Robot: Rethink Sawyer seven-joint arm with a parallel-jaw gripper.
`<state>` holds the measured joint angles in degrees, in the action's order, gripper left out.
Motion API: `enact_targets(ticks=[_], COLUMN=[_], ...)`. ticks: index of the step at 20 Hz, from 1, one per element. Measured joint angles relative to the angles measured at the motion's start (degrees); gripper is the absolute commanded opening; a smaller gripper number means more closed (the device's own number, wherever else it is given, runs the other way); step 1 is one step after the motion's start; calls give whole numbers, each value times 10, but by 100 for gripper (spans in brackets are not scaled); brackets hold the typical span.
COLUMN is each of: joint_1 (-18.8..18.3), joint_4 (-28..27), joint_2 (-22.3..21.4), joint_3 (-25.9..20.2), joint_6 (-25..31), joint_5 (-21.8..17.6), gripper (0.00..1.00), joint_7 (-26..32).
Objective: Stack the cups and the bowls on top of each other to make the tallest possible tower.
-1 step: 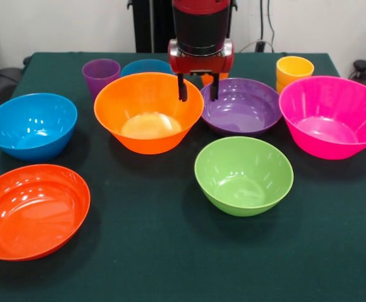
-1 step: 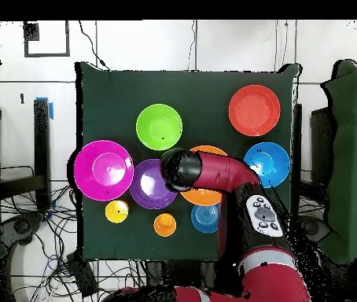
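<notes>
My gripper (image 1: pixel 197 89) hangs open and holds nothing, over the gap between the large orange bowl (image 1: pixel 148 112) and the purple bowl (image 1: pixel 241 106), fingertips at rim height. The orange cup (image 1: pixel 205 79) peeks out behind it. Around them stand the large pink bowl (image 1: pixel 332 116), green bowl (image 1: pixel 243 175), blue bowl (image 1: pixel 31 124), shallow red-orange bowl (image 1: pixel 32 211) and small blue bowl (image 1: pixel 145 67). The purple cup (image 1: pixel 100 75) and two nested yellow cups (image 1: pixel 294 72) stand at the back. Apart from the yellow cups, every piece stands singly. In the overhead view the arm (image 2: pixel 213 174) hides the gripper and part of the orange bowl (image 2: pixel 209 197).
A dark green cloth (image 1: pixel 170 251) covers the table, with bare cloth along the front edge and between the green and red-orange bowls. Cables and black equipment lie on the floor beyond the table's sides.
</notes>
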<state>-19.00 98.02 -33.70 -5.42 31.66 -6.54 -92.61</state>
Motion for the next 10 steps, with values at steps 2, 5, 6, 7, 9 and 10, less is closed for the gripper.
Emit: enact_targets(ticks=[2, 5, 6, 7, 9, 10], joint_1=[0, 4, 6, 8, 12, 14], joint_4=[0, 0, 0, 0, 0, -1], joint_2=[2, 11, 15, 19, 26, 29], joint_3=[0, 0, 0, 0, 0, 0], joint_6=[-6, -18, -22, -24, -27, -28], joint_5=[-4, -12, -14, -17, -19, -20], gripper=[100, 100, 100, 100, 100, 100], joint_7=[0, 0, 0, 0, 0, 0])
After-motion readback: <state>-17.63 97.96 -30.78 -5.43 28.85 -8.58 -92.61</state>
